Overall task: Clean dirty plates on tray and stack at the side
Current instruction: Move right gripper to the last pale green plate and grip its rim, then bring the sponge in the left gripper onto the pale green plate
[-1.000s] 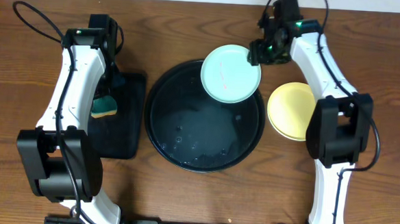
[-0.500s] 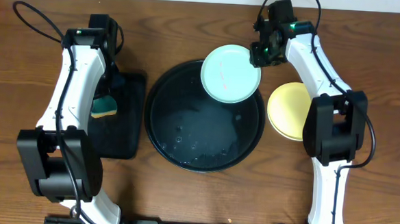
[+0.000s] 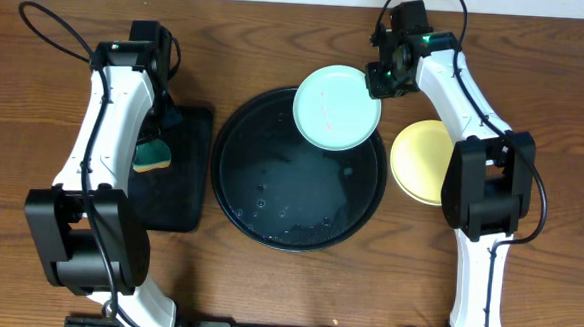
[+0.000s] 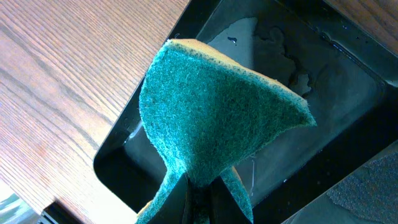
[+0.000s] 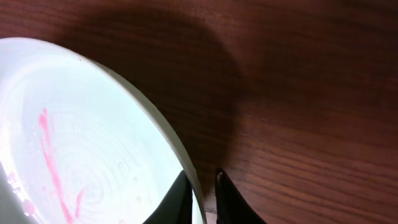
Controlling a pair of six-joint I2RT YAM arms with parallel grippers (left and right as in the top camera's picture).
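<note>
1. Step in hand – taking hold of the mint-blue plate point(image 3: 335, 111) for cleaning. It lies across the upper-right rim of the round tray point(image 3: 256, 187), partly over the wet tray floor and partly over the table point(image 3: 278, 43).
2. Right gripper point(image 5: 201, 193) – its two fingers stand on either side of the plate's far rim, drawn in close against it, which reads as a pinch on the edge alone.
3. Plate condition – pink streaks point(image 5: 48, 146) cross the plate's inner face in the right wrist view, so it is judged unwashed.
4. Left gripper point(image 4: 199, 198) – clamped on the folded green sponge point(image 4: 214, 109) and held over the rectangular tray point(image 4: 323, 93), well apart from the plate.
5. Yellow plate point(image 3: 420, 162) – flat on the table just beside the round tray's right rim, marking the stacking place. No third plate can be made out.
6. Next move, as a judgement – lift or tip the pinched plate over the round tray and hold it steady so the sponge can reach its face. The grip is on a thin, possibly wet rim, so the plate may swing or slip unless it is raised slowly and kept low.
</note>
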